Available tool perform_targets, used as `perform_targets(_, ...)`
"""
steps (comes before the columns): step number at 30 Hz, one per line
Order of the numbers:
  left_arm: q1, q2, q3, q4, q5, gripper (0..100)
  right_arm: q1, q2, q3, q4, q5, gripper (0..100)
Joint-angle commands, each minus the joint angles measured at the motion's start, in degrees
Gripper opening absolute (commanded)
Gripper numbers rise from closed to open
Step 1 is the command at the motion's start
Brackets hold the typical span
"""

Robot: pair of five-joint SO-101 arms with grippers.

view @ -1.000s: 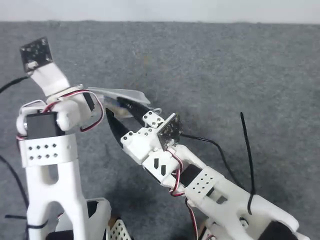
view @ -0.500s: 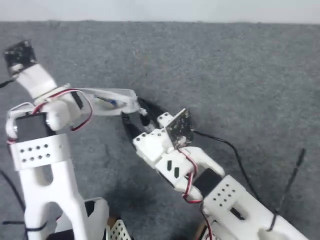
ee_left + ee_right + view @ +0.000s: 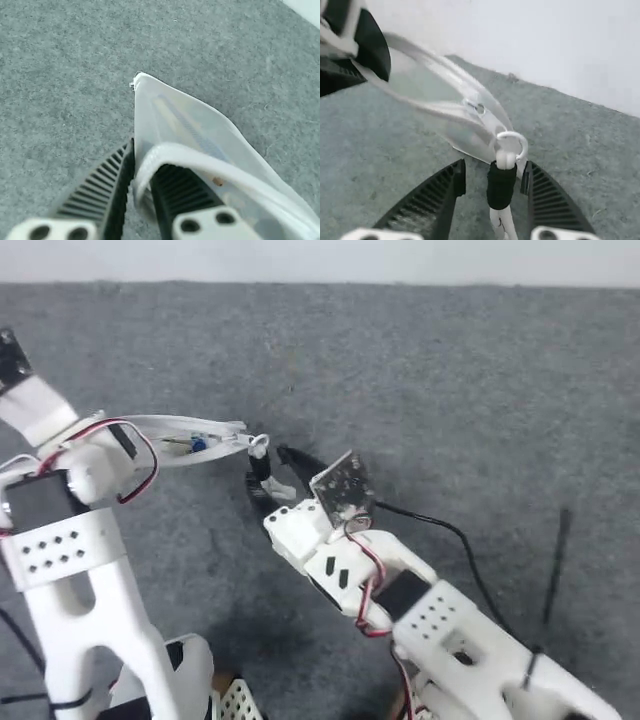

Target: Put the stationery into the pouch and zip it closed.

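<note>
Holding clear soft pouch (image 3: 190,430) above fuzzy grey desk's (image 3: 450,390) left side | left gripper (image 3: 142,167) jaws clamp its rim | pens (image 3: 185,127) inside | our right gripper (image 3: 493,172) jaws open astride ringed zipper pull (image 3: 501,185)

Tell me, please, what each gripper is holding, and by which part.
The left gripper clamps the pouch by one end of its zipper edge. The right gripper holds nothing: its fingers straddle the zipper pull, unclosed.
</note>
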Motion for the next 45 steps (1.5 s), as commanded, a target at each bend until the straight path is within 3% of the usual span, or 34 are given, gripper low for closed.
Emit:
perform_targets(1, -0.4, -0.8, -1.3, -2.0, -0.2, 1, 0.2, 6.6, -2.3, -8.7, 6.2, 17.7)
perform_targets(9, -0.4, -0.8, -1.2, -2.0, -0.2, 1, 0.6, 19.6, -3.7, -22.8, 10.9, 17.3)
perform_targets(22, -0.4, -0.8, -0.3, -2.3, -0.2, 1, 2.2, 19.6, -4.0, -23.6, 10.6, 16.9)
perform_targets(27, -0.4, -0.8, -0.3, -2.3, -0.2, 1, 2.4, 16.7, -3.8, -23.2, 10.7, 1.5)
perform_targets(29, -0.4, -0.8, -0.2, -2.3, -0.2, 1, 2.4, 16.4, -3.8, -23.0, 10.7, 1.2)
perform_targets(39, -0.4, -0.9, -0.1, -3.9, -0.5, 1, 1.6, 13.8, -3.1, -15.2, 10.9, 0.6)
perform_targets(42, -0.4, -0.4, 0.0, -5.3, -1.2, 4, -1.0, 10.2, -2.5, -7.3, 16.4, 0.6)
perform_targets(45, -0.4, -0.6, 0.0, -5.1, -0.9, 13, -3.1, 6.2, -2.5, 2.3, 21.7, 0.6)
